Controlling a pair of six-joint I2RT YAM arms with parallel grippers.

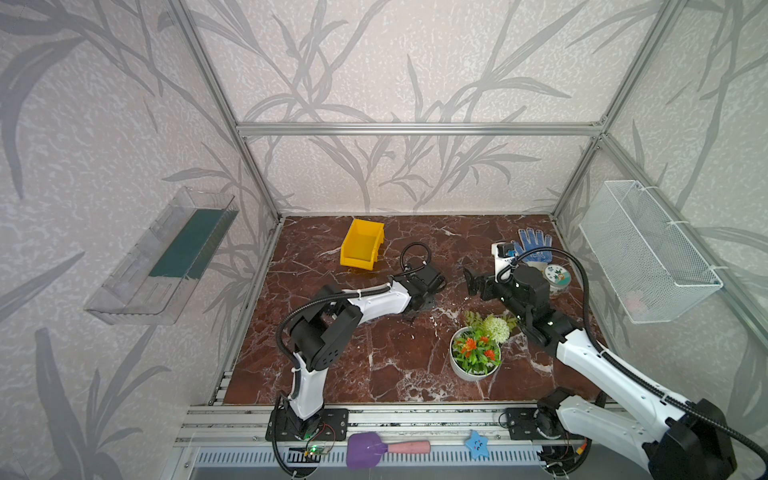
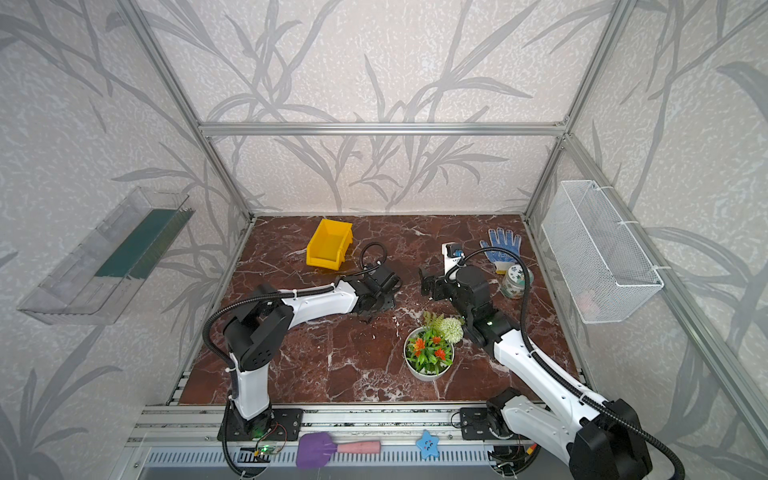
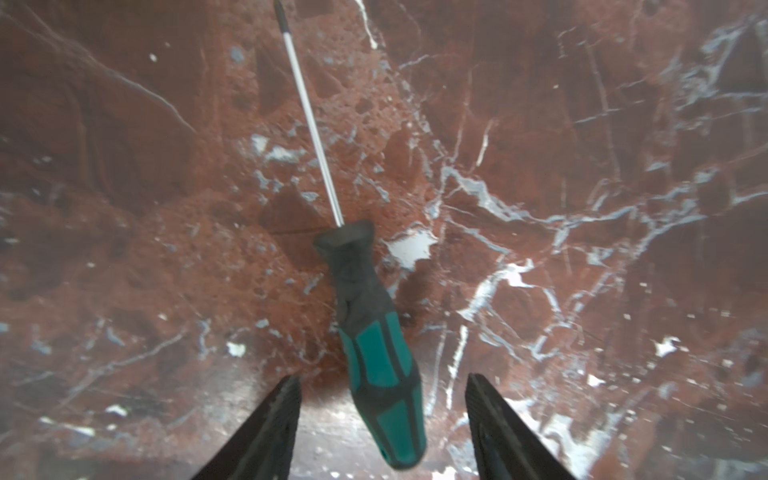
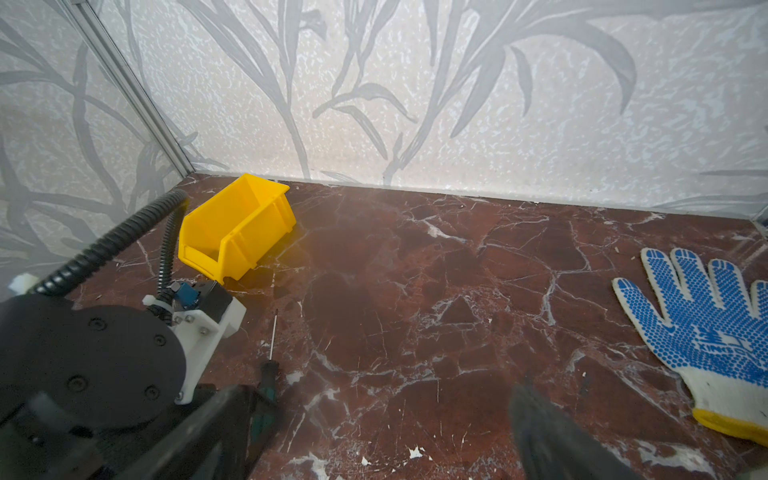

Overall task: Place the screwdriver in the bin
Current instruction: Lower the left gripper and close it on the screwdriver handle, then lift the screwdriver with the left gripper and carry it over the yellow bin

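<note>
Down between the fingers of the left gripper (image 3: 382, 377), low over the red marble table (image 3: 561, 137), lies the screwdriver (image 3: 368, 324). It is flat on the stone, with the butt of its green-and-black handle in the gap and its thin metal shaft running away ahead of the fingertips, a little aslant to them. The jaws stand partly open, and a strip of bare table shows on each side of the handle, so neither finger (image 3: 266, 436) touches it and nothing is gripped. The yellow bin (image 1: 360, 249) sits farther back toward the wall, well apart from both gripper and tool, upright on the table with its lowered lip turned away from the wall. Seen from the right wrist, the shaft tip points roughly that way, with the bin off a little to one side. The right gripper (image 1: 471, 284) hangs just across from the left one, near it but not touching, its jaws spread wide over bare marble and holding nothing. Beyond it toward the back wall lies a blue-dotted work glove (image 1: 532, 244), and beside its wrist stands a small round jar (image 1: 557, 279). Back along its forearm is a white pot of artificial flowers (image 1: 476, 353), close against the arm, though I cannot tell whether they touch
</note>
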